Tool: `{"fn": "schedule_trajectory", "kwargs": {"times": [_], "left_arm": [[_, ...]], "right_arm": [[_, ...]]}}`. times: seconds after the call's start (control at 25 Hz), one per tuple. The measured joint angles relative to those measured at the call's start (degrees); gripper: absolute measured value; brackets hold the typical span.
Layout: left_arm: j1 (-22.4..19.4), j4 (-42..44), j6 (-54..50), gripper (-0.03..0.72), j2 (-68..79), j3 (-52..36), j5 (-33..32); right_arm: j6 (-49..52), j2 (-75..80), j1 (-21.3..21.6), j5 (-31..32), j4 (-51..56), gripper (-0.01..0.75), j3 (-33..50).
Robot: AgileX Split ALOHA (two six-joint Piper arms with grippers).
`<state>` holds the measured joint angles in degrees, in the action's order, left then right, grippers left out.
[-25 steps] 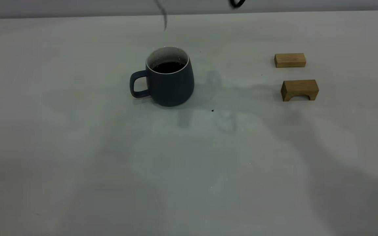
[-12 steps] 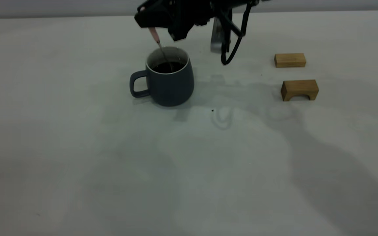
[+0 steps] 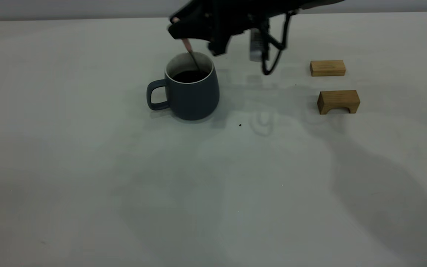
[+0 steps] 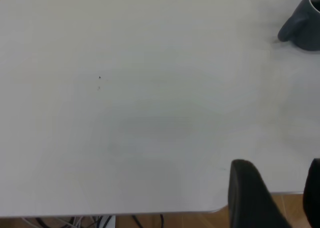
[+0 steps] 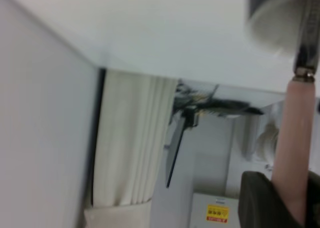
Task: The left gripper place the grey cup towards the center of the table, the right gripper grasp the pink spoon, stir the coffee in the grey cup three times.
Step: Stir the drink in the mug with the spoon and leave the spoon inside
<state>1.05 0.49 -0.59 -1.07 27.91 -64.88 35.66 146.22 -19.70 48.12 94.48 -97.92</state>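
Note:
The grey cup [image 3: 190,92] stands upright on the table [image 3: 87,167], handle toward the left, with dark coffee [image 3: 189,76] inside. My right gripper [image 3: 184,34] hovers just above the cup's rim, shut on the pink spoon [image 3: 187,45]. The spoon's metal shaft slants down into the coffee, and its bowl is hidden in the cup. In the right wrist view the pink spoon's handle [image 5: 295,148] sits pinched in that gripper [image 5: 296,208], above the cup's rim [image 5: 280,30]. My left gripper [image 4: 280,198] is open and empty over the table's edge, far from the cup [image 4: 305,25].
Two tan wooden blocks lie right of the cup: a flat one [image 3: 327,68] and an arched one [image 3: 338,101] in front of it. A black cable [image 3: 272,55] dangles from the right arm between cup and blocks.
A second ago the spoon hung above the cup. The right arm came down and dipped the spoon into the coffee. It has since carried the spoon rightward inside the cup. The cup stayed put.

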Motion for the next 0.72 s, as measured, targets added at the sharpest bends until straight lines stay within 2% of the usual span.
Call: {"fn": "schedule_trajectory", "kwargs": {"times": [0.2,0.28,0.4,0.6,0.72], "left_arm": [[0.00,0.00,0.00,0.342,0.00,0.00,0.00],[0.00,0.00,0.00,0.342,0.00,0.00,0.00],[0.00,0.00,0.00,0.342,0.00,0.00,0.00],[0.00,0.00,0.00,0.342,0.00,0.00,0.00],[0.00,0.00,0.00,0.342,0.00,0.00,0.00]], "right_arm": [[13.69,0.00,0.49,1.86,-2.02,0.147,-0.06],[15.13,0.00,-0.45,2.28,-1.24,0.147,-0.11],[11.63,0.00,-1.74,2.33,1.58,0.147,-0.11],[-2.74,0.00,-1.51,2.22,4.07,0.147,-0.11],[-2.70,0.00,-0.05,2.49,0.74,0.147,-0.11]]}}
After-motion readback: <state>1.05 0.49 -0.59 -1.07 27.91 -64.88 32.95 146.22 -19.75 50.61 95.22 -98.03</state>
